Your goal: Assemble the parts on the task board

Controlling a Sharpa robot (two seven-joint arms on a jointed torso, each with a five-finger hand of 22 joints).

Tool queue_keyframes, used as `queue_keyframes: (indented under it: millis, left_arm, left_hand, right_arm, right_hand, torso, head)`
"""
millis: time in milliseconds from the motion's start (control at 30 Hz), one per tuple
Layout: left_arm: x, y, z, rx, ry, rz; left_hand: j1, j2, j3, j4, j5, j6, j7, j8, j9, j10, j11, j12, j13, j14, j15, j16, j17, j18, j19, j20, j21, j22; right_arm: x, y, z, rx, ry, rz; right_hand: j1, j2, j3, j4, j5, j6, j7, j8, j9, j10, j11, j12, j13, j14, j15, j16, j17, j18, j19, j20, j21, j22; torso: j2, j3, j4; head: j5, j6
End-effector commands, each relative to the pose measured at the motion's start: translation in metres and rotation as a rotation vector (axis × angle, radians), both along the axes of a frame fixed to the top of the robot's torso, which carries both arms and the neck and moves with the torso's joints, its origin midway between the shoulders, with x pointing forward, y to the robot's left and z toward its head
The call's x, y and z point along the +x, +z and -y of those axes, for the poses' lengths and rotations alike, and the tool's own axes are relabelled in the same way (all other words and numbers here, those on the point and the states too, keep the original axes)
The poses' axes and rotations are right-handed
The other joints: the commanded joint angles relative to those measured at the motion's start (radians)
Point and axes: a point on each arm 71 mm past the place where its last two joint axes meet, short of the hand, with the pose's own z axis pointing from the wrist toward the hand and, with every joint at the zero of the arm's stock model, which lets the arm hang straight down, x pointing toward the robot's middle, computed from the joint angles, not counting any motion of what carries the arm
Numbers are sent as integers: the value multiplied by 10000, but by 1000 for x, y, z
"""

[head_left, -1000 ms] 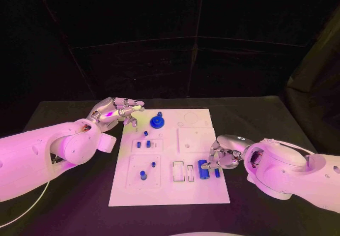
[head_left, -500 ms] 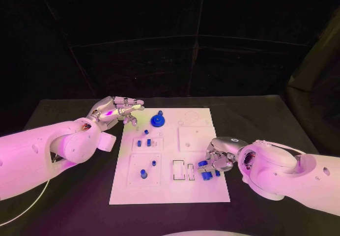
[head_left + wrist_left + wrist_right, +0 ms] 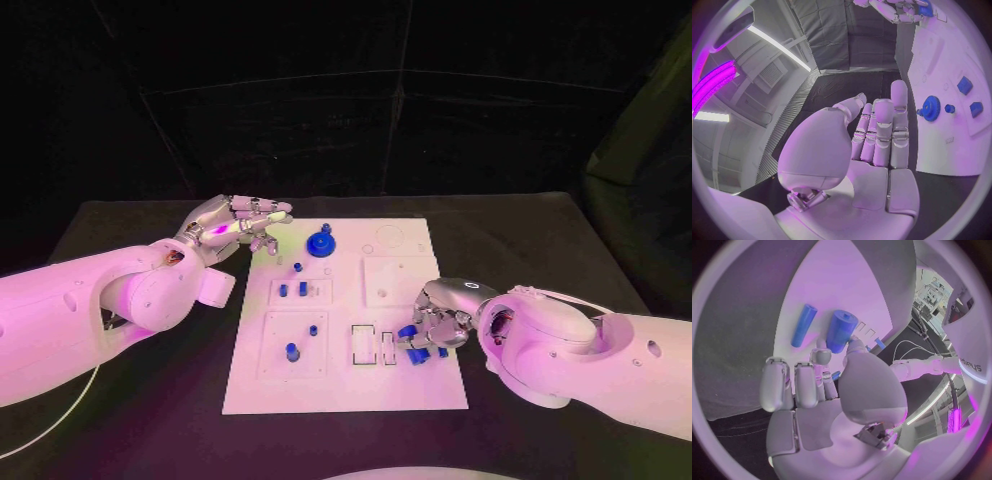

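right hand [image 3: 440,318] sits over the right edge of the task board [image 3: 346,390], thumb and a finger touching the thick blue cylinder [image 3: 841,330], but honestly can't tell if it's actually gripping it. a thinner blue peg [image 3: 804,325] lies just beside it. left hand [image 3: 231,226] hovers off the board's far left corner, fingers loosely apart, holding nothing. blue gear [image 3: 320,245] stands near it.
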Motion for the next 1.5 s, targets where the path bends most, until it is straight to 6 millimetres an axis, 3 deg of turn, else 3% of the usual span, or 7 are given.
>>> queue_keyframes:
  millis: [33, 100, 433, 833, 1500]
  left_arm:
    - [0, 1, 1, -112, -86, 46]
    - [0, 0, 2, -113, -99, 33]
    - [0, -2, 3, -109, -136, -15]
    - [-1, -2, 4, -113, -179, -46]
    - [-2, -2, 4, -116, -204, -71]
  left_hand:
    - [-120, 6, -23, 37, 15, -78, 6, 35, -8, -79, 6, 33, -12, -38, 6, 25, 14, 127, -26, 24, -63, -10]
    - [-120, 6, -23, 37, 15, -78, 6, 35, -8, -79, 6, 33, -12, -38, 6, 25, 14, 127, -26, 24, -63, -10]
    - [-120, 6, -23, 37, 15, -78, 6, 35, -8, -79, 6, 33, -12, -38, 6, 25, 14, 127, -26, 24, -63, -10]
    - [-120, 6, -23, 37, 15, -78, 6, 35, -8, -79, 6, 33, -12, -38, 6, 25, 14, 127, -26, 24, -63, -10]
    - [-120, 6, -23, 37, 15, -78, 6, 35, -8, -79, 6, 33, -12, -38, 6, 25, 14, 127, -26, 24, -63, -10]
  right_arm:
    - [-3, -2, 4, 406, -476, -44]
    - [-5, 1, 5, 823, -701, -37]
    - [-14, 7, 3, 2195, -1162, -447]
    - [-15, 5, -15, 2804, -1069, -1015]
    - [-4, -2, -47, 2849, -1067, -1125]
  right_hand:
    - [278, 164, 49, 11, 474, 79, -35, 80, 106, 120, -37, 59, 87, 470, -90, 78, 111, -171, 98, -14, 75, 83]
    - [339, 192, 6, 44, 865, 82, -43, 78, 159, 153, -50, 55, 144, 481, -97, 120, 193, -180, 121, -24, 99, 126]
    - [353, 257, -63, 77, 1296, 104, -59, 59, 232, 209, -63, 53, 232, 493, -110, 176, 304, -195, 159, -34, 138, 198]
    - [258, 279, -122, 103, 1362, 114, -54, 47, 256, 225, -59, 41, 256, 495, -109, 189, 332, -199, 170, -35, 149, 219]
    - [-188, 358, -413, 105, 992, 226, -99, 67, 405, 271, -87, -76, 297, 491, -126, 197, 369, -200, 173, -46, 159, 239]
  torso:
    - [-6, 8, -13]
    - [-15, 8, -3]
    - [-20, -4, 25]
    - [10, -12, 0]
    - [5, -15, -12]
  head:
    - [8, 13]
    - [-6, 12]
    - [33, 35]
    - [122, 41]
    - [226, -22]
